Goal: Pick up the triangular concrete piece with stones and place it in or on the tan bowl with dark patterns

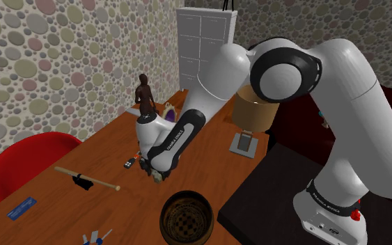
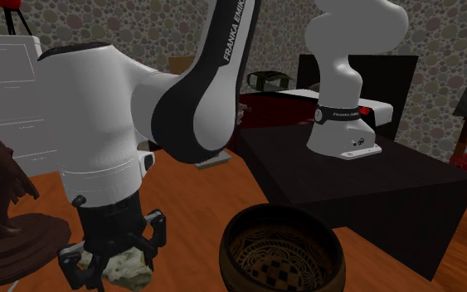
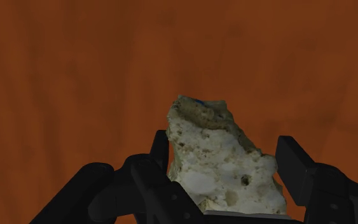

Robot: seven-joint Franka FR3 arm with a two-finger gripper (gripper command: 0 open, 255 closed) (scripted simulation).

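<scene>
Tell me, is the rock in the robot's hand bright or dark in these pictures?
Wrist view: the concrete piece, clasped in the gripper, looks pale and well lit against the orange-brown table, with no glare. Second exterior view: the same piece looks dimmer and greyer, low down under the arm. Shoulder view: the bowl is dark inside.

We see a concrete piece [image 3: 219,162] that is pale grey-white with olive patches and perhaps one tiny blue fleck. The gripper [image 3: 226,156] is black. The bowl [image 2: 252,245] is dark brown, with tan checkered patterning inside. The table [image 3: 75,76] is orange-brown wood grain. The wall [image 1: 41,62] is beige, dotted grey, olive and mauve. The chair [image 1: 27,156] is red.
</scene>
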